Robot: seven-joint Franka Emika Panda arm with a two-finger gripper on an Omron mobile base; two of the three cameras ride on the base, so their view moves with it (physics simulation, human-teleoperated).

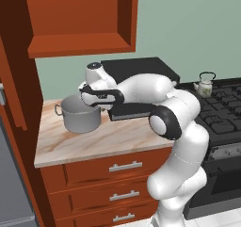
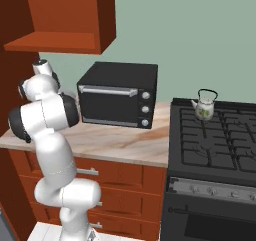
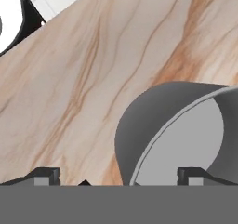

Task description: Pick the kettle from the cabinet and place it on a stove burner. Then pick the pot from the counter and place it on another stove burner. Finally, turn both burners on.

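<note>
Gripper [image 3: 118, 174] is spread wide, empty, just above the pot [image 1: 81, 114], one fingertip [image 3: 46, 174] outside its wall and the other over its inside. Pot sits on the counter [image 1: 108, 139] beside the toaster oven [image 2: 117, 95]. Kettle [image 2: 204, 106] is on a rear stove burner [image 2: 210, 117]; cabinet [image 1: 77, 21] is open.

This is a rendered home kitchen. A marbled beige counter [image 1: 94, 141] tops reddish-brown wooden drawers [image 1: 113, 174], with an open wall cabinet [image 1: 80, 19] above. A black toaster oven [image 2: 117, 95] sits beside a black range [image 2: 215, 150] with cast-iron grates. What seems to be a refrigerator edge [image 1: 12, 183] stands leftmost.
</note>
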